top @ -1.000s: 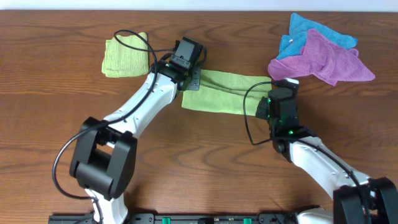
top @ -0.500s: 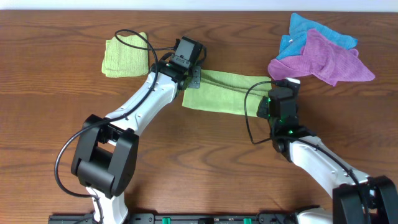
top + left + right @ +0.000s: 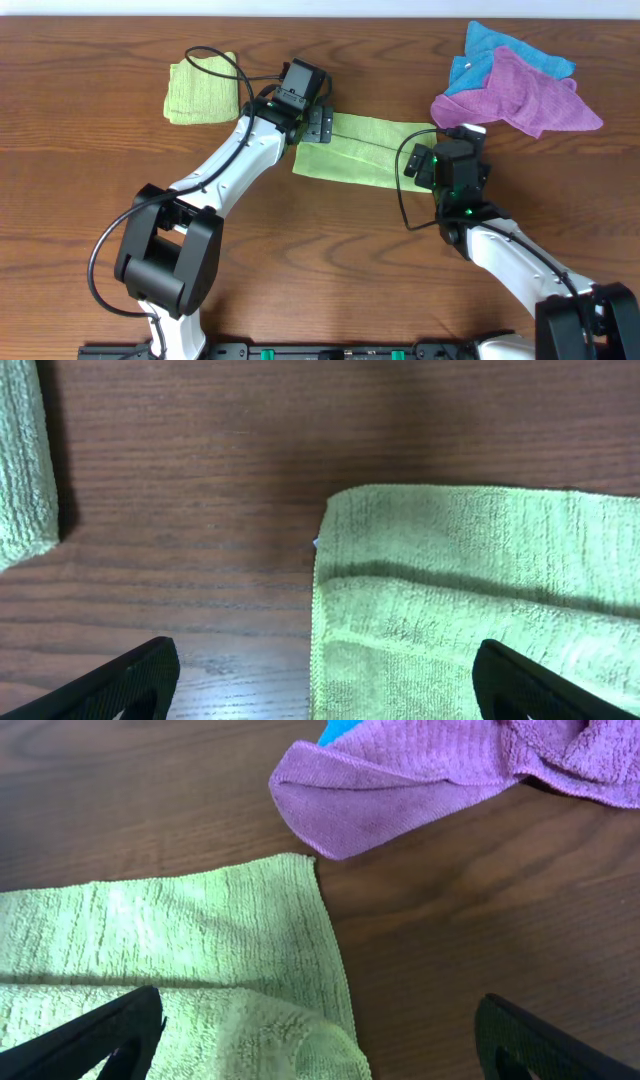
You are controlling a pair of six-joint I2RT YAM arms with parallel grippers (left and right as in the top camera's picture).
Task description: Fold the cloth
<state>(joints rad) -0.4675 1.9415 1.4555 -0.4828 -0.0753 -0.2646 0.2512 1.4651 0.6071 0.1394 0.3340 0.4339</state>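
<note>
Overhead — cloth (image 3: 362, 148) folded, narrow strip

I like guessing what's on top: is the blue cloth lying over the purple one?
No, the purple cloth lies over part of the blue cloth, whose edges peek out behind it.

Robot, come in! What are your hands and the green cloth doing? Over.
Open and empty: left gripper, right gripper. Folded into a long strip: cloth, flat on table. Close by its right end: purple cloth.
</note>
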